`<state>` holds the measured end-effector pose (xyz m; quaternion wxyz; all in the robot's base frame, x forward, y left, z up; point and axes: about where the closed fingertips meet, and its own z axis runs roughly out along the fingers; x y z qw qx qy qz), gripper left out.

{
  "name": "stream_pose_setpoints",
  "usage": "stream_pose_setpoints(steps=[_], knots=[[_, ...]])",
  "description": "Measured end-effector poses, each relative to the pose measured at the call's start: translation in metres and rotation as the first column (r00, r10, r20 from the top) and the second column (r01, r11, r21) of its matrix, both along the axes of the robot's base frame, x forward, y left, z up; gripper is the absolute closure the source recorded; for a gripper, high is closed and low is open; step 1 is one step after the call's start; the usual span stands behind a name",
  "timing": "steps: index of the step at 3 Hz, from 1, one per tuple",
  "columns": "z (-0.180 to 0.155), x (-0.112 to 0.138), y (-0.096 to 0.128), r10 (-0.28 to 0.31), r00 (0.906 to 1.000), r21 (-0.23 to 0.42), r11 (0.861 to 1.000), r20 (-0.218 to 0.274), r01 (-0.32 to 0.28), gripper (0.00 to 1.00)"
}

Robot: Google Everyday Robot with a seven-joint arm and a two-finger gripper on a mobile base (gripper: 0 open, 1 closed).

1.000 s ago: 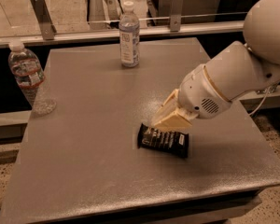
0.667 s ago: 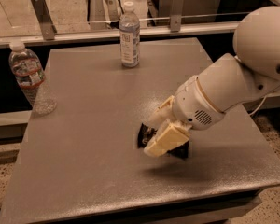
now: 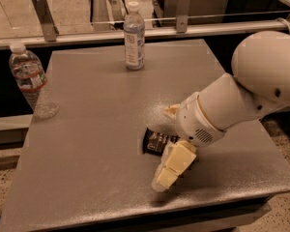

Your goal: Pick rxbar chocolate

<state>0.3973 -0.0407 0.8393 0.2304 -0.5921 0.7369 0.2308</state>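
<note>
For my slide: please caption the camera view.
Gripper at the rxbar chocolate on a grey table; two water bottles stand apart.

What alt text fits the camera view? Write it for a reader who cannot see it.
The robot's gripper hangs over a black snack bar lying flat on a grey table, fingers open on either side of it. One water bottle stands at the far edge, a second bottle at the left edge.
</note>
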Motion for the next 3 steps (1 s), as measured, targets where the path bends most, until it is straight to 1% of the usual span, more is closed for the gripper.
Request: stream_pose_setpoints(steps=[1,2,3], knots=[[-0.014,0.004,-0.001,0.004,0.9996,-0.006,1.000,0.029,-0.004,0.00],[-0.023,0.012,0.000,0.008,0.9976,-0.011,1.000,0.069,-0.007,0.17],[-0.025,0.020,-0.003,0.002,0.9952,-0.009,1.000,0.098,-0.001,0.40]])
